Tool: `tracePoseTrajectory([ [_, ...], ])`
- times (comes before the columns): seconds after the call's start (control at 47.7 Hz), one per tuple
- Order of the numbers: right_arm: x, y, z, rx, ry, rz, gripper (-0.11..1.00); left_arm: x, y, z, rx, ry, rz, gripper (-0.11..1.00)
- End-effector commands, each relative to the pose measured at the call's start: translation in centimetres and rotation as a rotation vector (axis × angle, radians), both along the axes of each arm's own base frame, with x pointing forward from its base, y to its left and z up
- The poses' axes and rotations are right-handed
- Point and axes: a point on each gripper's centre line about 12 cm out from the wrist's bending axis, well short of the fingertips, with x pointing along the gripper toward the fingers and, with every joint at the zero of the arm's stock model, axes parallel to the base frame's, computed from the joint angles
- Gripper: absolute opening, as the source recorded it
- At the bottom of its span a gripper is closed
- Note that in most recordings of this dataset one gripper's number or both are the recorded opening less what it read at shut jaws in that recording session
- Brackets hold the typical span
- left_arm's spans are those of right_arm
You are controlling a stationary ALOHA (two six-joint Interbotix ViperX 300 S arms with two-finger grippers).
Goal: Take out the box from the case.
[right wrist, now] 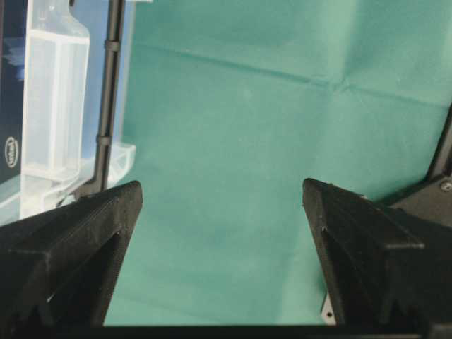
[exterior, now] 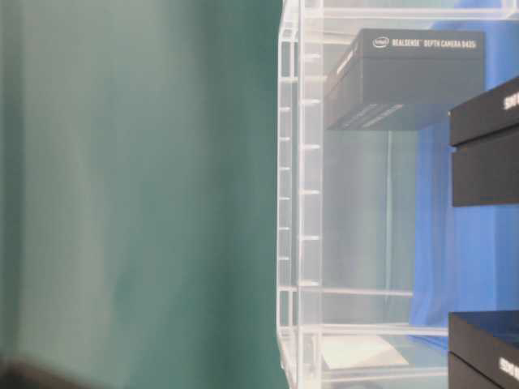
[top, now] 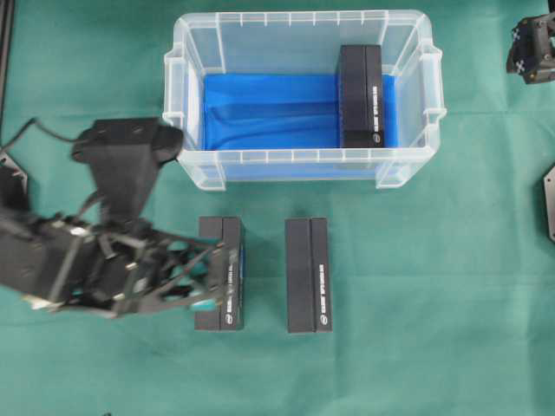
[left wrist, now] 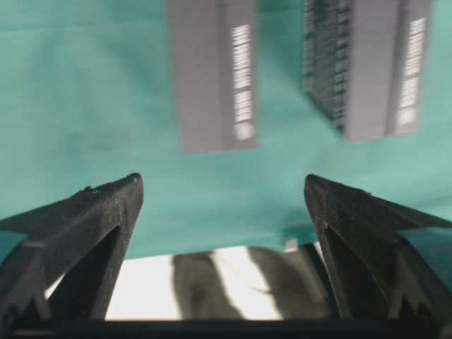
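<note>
The case (top: pixel 303 165) is a clear plastic bin with a blue lining, standing at the back centre of the green cloth. One black box (top: pixel 361 95) lies inside it against the right wall, also seen through the wall as a black box (exterior: pixel 405 77). My left gripper (top: pixel 221 276) hovers open over the left of two black boxes lying on the cloth in front of the case. In the left wrist view the left gripper (left wrist: pixel 222 187) has only cloth between its fingers. My right gripper (top: pixel 531 45) sits at the far right back, apart from the case; the right gripper (right wrist: pixel 222 191) is open and empty.
Two black boxes lie side by side on the cloth in front of the case: the left one (top: pixel 221 273) and the right one (top: pixel 308 273). The case's rimmed end wall (right wrist: pixel 53 113) stands left of the right gripper. Another arm's base (top: pixel 549 204) sits at the right edge.
</note>
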Motion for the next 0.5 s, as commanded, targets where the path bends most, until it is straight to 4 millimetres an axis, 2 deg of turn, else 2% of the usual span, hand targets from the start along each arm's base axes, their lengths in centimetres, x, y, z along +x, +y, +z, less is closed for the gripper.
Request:
tracePoseTrajectory([
  [0.0, 0.1, 0.0, 0.5, -0.005, -0.018, 0.001, 0.91, -1.9, -0.3, 1.4, -0.011, -0.017, -0.014, 0.98],
  [0.272, -0.1, 0.2, 0.4, 0.008, -0.003, -0.001, 0.91, -6.9, -0.5, 0.8, -0.028, -0.001, 0.01, 0.98],
  [0.482, -0.2, 0.2, 0.4, 0.011, 0.003, -0.002, 0.91, -8.0, -0.1, 0.7, -0.037, -0.015, 0.014, 0.98],
])
